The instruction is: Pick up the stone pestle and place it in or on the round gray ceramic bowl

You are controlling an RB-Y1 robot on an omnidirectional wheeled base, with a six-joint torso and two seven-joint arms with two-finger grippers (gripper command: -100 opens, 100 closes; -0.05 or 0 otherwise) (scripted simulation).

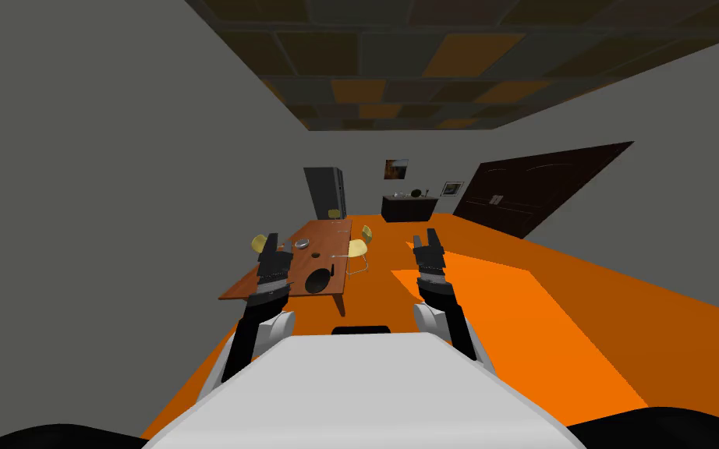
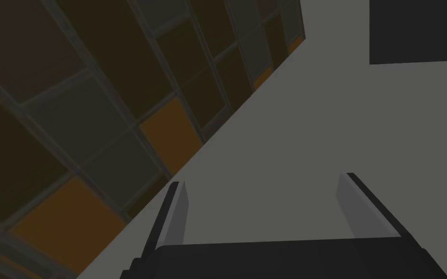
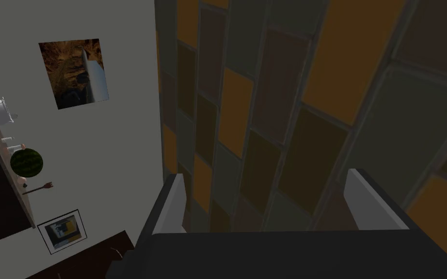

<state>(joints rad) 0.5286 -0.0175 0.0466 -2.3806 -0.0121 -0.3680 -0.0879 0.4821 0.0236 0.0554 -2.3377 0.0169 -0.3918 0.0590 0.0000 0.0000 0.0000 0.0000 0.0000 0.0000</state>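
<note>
Both the left gripper (image 1: 271, 241) and right gripper (image 1: 423, 237) are hanging open, empty, apart from the table (image 1: 328, 234) carrying a grey bowl (image 1: 302, 244).

The brown table (image 1: 330, 237) on the orange floor (image 1: 506, 312) bears a round grey bowl (image 1: 301, 244) and a black oval thing (image 1: 318, 280).

The head camera looks slightly down and forward over the orange floor (image 1: 553, 312). The brown rectangular wooden surface (image 1: 327, 234) lies far off at 11 o'clock, the dark low sideboard (image 1: 409, 207) farther at 12. Both wrist cameras aim upward past the left fingers (image 2: 176, 213) and right fingers (image 3: 176, 203) at the brown-and-orange panelled ceiling (image 1: 397, 70), common to all views. The right also catches the sideboard.
</note>
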